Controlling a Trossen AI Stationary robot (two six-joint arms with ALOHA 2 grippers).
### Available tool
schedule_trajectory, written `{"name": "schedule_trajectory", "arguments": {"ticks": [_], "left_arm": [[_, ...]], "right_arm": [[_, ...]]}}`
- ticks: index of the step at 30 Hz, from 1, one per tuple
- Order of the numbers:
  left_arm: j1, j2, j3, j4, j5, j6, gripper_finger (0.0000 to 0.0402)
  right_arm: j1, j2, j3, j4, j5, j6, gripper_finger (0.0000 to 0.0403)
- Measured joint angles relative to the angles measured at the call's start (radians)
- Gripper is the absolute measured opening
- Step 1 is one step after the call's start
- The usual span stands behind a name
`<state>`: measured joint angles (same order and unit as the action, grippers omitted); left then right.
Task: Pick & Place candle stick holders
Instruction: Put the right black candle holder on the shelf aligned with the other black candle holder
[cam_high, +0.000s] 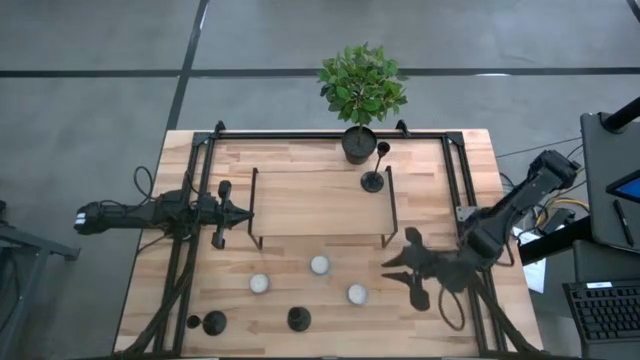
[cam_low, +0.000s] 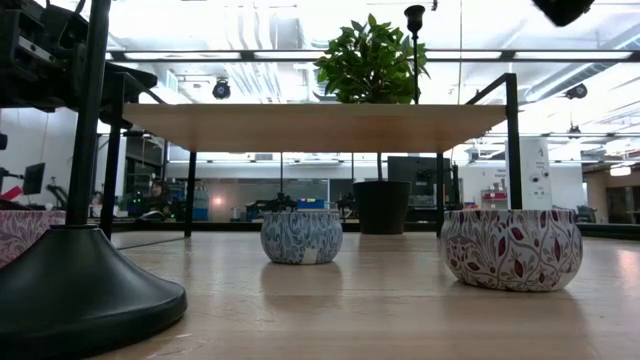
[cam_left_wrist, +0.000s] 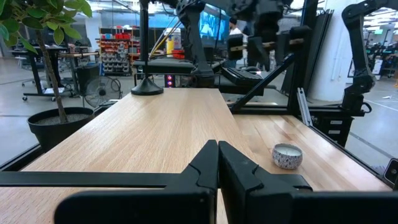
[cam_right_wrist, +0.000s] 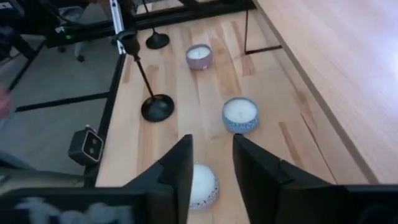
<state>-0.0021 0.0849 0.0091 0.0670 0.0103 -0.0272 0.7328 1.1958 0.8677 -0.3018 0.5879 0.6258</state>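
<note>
High view: black plant pot (cam_high: 359, 143) at the far edge of the tabletop (cam_high: 470, 170), leafy green plant (cam_high: 362, 82) in it. Three patterned tins hold white tealight candles: one (cam_high: 260, 283) toward the left, one (cam_high: 319, 265) in the middle, one (cam_high: 357, 294) toward the right, all on the tabletop in front of the raised wooden shelf (cam_high: 320, 203).

Candle stick holders: tall one (cam_high: 375, 172) stands upright on the shelf's far right corner, just beside the pot. Second holder (cam_high: 299, 319) and third holder (cam_high: 213, 323) sit on the tabletop near the front edge, left of centre.

Right tool (cam_high: 408, 262) hovers over the front right of the tabletop, fingers slightly parted, gripping nothing. Right wrist view shows a tin (cam_right_wrist: 201, 186) directly under its fingers (cam_right_wrist: 175, 167), the nearer holder (cam_right_wrist: 147, 88) beyond and off to one side, well apart from the tool.

Left tool (cam_high: 243, 213) sits at the shelf's left end, fingers pressed together, empty. Left wrist view: it looks along the shelf top with the tall holder's base (cam_left_wrist: 147, 89) at the far end, well apart.
</note>
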Motion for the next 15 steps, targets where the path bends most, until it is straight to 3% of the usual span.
{"name": "schedule_trajectory", "arguments": {"ticks": [7,15], "left_arm": [[0.000,0.000,0.000,0.000,0.000,0.000,0.0010],[0.000,0.000,0.000,0.045,-0.028,0.004,0.0010]], "right_arm": [[0.129,0.083,0.000,0.113,0.181,-0.023,0.0016],[0.173,0.105,0.000,0.182,0.223,-0.097,0.0009]]}}
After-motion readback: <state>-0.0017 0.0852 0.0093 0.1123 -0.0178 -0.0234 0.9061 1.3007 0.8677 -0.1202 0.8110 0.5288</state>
